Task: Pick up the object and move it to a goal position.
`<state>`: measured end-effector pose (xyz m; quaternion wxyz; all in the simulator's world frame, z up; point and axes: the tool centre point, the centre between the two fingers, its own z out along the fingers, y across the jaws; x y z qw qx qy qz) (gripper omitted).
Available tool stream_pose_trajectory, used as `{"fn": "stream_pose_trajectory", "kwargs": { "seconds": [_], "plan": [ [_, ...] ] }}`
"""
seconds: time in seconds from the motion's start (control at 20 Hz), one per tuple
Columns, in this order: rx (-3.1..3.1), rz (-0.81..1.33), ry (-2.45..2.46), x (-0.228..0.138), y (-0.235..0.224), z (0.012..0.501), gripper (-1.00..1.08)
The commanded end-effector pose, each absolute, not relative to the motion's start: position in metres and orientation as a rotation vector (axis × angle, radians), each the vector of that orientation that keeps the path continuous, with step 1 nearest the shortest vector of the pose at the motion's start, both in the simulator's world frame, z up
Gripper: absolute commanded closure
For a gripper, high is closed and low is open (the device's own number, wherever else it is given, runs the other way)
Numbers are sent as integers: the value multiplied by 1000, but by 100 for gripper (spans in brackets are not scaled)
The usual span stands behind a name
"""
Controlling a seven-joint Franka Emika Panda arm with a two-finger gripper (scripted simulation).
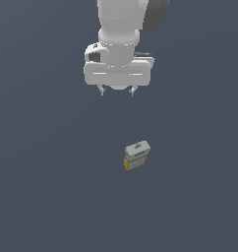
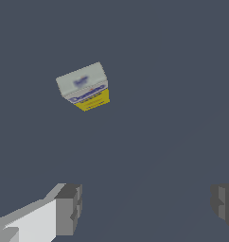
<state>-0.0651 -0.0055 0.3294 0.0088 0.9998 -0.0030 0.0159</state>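
Note:
The object (image 1: 136, 155) is a small grey-beige box with yellow edging and a blue-purple mark on top, resting on the dark grey floor. In the wrist view the object (image 2: 83, 86) shows its pale top face, blue lettering and a yellow band. My gripper (image 1: 117, 91) hangs well above and behind it in the exterior view, slightly toward that view's left, with nothing between its fingers. The wrist view shows the gripper (image 2: 147, 205) open, its two grey fingertips (image 2: 69, 208) far apart and empty.
A plain dark grey surface (image 1: 52, 187) spreads all around the box. No other objects or containers are in view.

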Motion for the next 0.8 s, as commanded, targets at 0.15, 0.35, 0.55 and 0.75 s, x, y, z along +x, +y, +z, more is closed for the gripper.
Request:
{"fn": "stream_pose_trajectory", "kwargs": {
  "seconds": [0.15, 0.35, 0.55, 0.75],
  "plan": [
    [3125, 36, -12, -66, -3, 326, -92],
    [3127, -19, -19, -72, 5, 315, -92],
    [3127, -50, -11, -76, 9, 309, -92],
    [3127, -46, -15, -75, 9, 310, -92]
  ]
}}
